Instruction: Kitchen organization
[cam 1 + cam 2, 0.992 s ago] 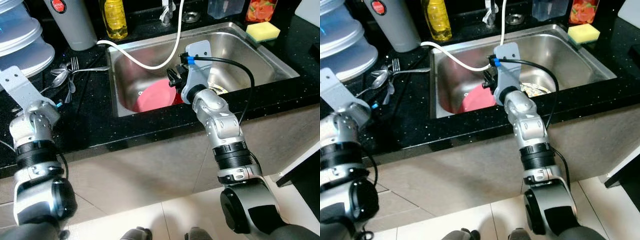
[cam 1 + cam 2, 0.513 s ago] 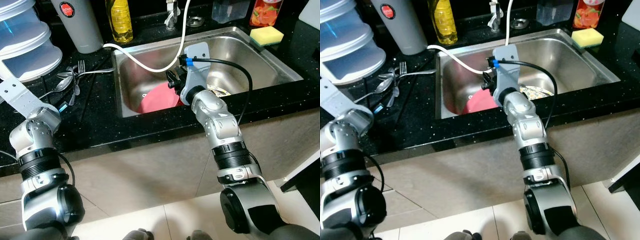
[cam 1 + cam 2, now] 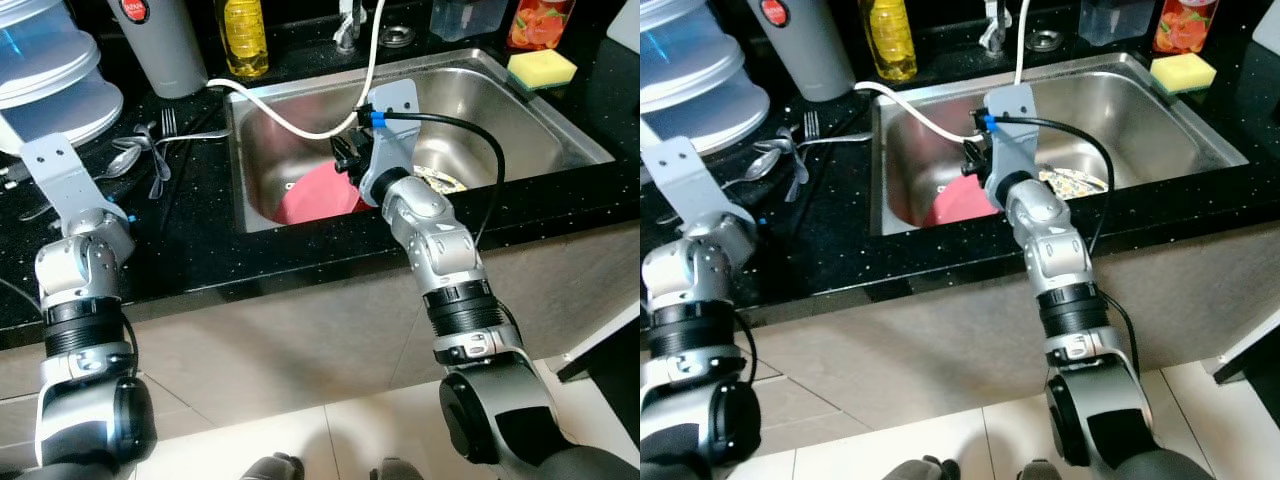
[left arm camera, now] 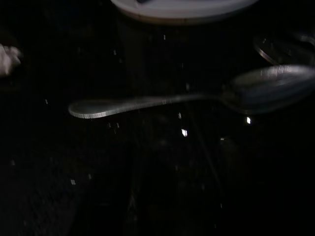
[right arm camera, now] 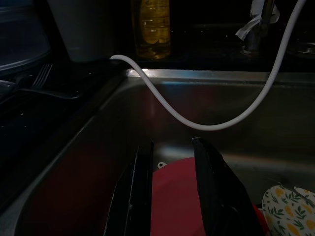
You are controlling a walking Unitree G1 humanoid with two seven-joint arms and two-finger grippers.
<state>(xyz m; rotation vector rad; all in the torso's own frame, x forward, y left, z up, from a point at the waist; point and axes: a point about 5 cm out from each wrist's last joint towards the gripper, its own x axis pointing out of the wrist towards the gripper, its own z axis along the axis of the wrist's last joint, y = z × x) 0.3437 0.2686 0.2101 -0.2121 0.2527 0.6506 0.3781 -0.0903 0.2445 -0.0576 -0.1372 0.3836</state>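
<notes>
Left gripper (image 3: 45,160): raised over the worktop's (image 3: 190,230) near left part, short of the cutlery; since a second ago it is seen lifted a little and brought nearer the spoon (image 4: 197,98). Whether its fingers are open or closed cannot be told.

Spoon: lain flat on the worktop just ahead of the left wrist camera, bowl to one side, handle to the other; it is not touched.

Right gripper (image 5: 172,191): held above the sink (image 3: 540,130), little changed over the last second. Its fingers (image 5: 211,182) are parted, with nothing clamped between them, and are set above the red plate (image 3: 320,192).

Red plate: leaned in the sink's near left corner; a flowered dish (image 5: 288,211) is seen beside it.

White hose (image 3: 300,125): draped from the tap across the sink's left rim.

Far edge: a yellow bottle (image 3: 243,35), a grey flask (image 3: 160,45) and a sponge (image 3: 542,68) are stood behind the sink.

Meaning: no plate grasp is judged imminent; the left arm is apparently being readied for the cutlery.
</notes>
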